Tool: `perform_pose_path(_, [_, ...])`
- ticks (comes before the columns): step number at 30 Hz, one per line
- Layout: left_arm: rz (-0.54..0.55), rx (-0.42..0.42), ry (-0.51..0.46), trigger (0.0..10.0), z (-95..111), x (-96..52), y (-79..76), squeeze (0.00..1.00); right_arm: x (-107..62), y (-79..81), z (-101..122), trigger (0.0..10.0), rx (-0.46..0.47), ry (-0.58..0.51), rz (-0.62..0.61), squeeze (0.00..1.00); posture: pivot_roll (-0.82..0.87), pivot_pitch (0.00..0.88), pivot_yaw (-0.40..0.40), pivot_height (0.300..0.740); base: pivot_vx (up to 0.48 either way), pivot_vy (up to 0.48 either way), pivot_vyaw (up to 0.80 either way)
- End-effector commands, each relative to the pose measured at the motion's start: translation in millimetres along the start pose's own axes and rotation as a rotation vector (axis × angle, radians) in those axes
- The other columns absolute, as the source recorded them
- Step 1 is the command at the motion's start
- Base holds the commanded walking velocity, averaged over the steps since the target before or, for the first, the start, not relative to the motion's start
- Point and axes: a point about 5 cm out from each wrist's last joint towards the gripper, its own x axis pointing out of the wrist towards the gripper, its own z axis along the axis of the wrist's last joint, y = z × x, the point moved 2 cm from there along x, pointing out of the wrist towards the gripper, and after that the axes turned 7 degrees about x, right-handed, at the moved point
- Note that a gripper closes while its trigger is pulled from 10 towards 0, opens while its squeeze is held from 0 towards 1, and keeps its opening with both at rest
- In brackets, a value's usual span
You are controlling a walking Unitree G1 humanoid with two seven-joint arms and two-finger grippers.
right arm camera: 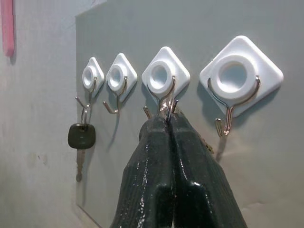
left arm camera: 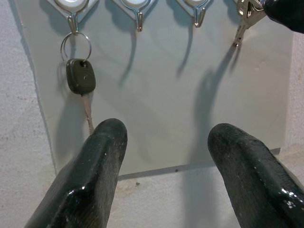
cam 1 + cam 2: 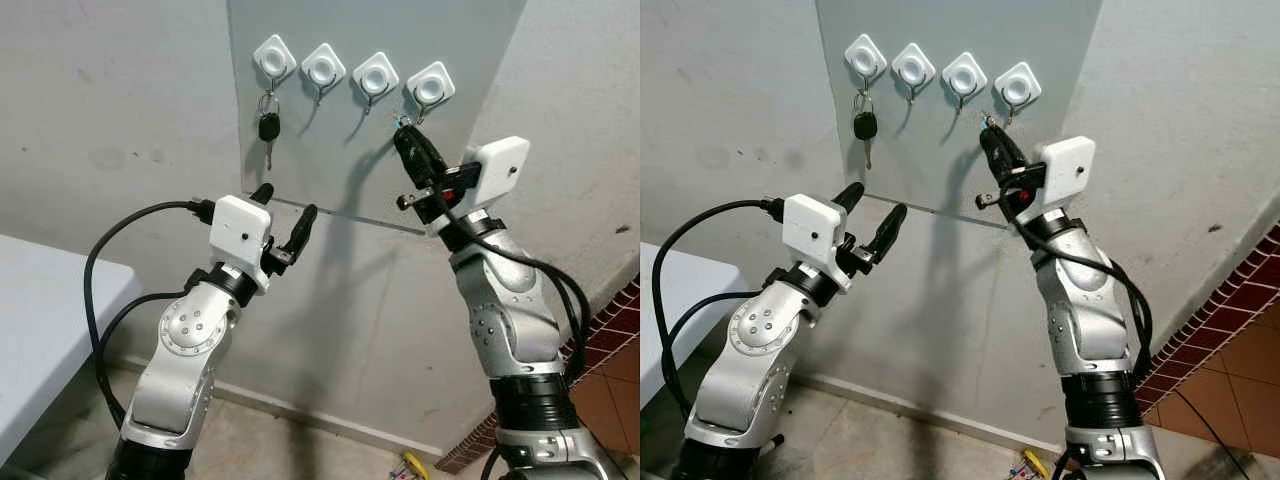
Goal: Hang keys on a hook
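My right gripper (image 3: 404,128): closed on keys (image 2: 243,19), by the rightmost hook (image 3: 431,87).
My left gripper (image 3: 284,210): open, holding nothing.
Leftmost hook (image 3: 273,58): black key (image 3: 268,127) hanging.

four white hooks (image 3: 350,70) on one grey panel (image 3: 320,160); one black-headed key (image 3: 268,128) hanging.

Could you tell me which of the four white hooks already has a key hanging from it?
The hook at the robot's far left: a black-headed key dangles from it on a ring. Nothing hangs from the two middle hooks.
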Motion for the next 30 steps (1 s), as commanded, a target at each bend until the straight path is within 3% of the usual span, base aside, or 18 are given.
perform_pose_path(1, [-0.004,0.005,-0.032,10.0,10.0,2.2,1.1,0.00,2.1,-6.4,3.8,10.0,0.024,-0.003,-0.015,0.00,-0.08,0.016,-0.058,0.728,0.000,0.000,0.00])
perform_pose_path(18, [-0.011,0.001,-0.040,10.0,14.2,1.1,-1.0,0.00,4.5,-20.5,6.7,10.0,0.256,0.019,-0.032,0.00,-0.08,0.010,-0.056,0.728,0.000,0.000,0.00])
perform_pose_path(30, [-0.009,-0.006,-0.038,10.0,15.1,-0.6,-2.8,0.00,8.3,-25.4,11.3,10.0,0.298,0.018,-0.026,0.00,-0.07,0.010,-0.060,0.728,0.000,0.000,0.00])
